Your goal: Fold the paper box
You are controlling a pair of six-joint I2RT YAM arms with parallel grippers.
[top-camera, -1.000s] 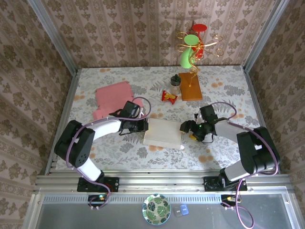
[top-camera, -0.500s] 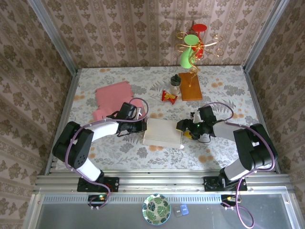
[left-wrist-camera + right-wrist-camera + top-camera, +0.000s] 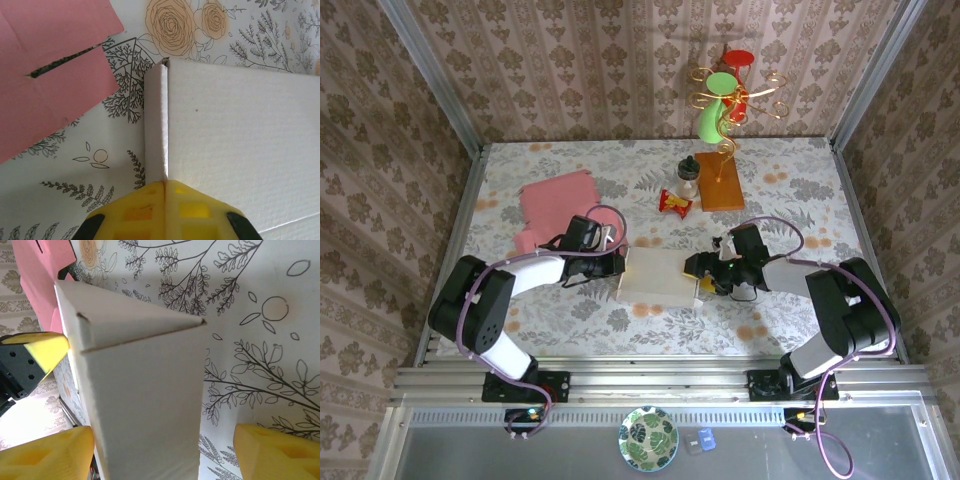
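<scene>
Pinching shut on the left flap of the paper box [image 3: 660, 277], the jaws of the left gripper [image 3: 164, 196] now anchor it; the right gripper [image 3: 160, 452] has slid in, jaws wide and empty, astride the opposite wall.

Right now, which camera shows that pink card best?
The top external view: the pink card lies nearly whole beyond the left arm. The left wrist view shows one corner with a slit; the right wrist view catches a pink sliver at its upper left.
</scene>
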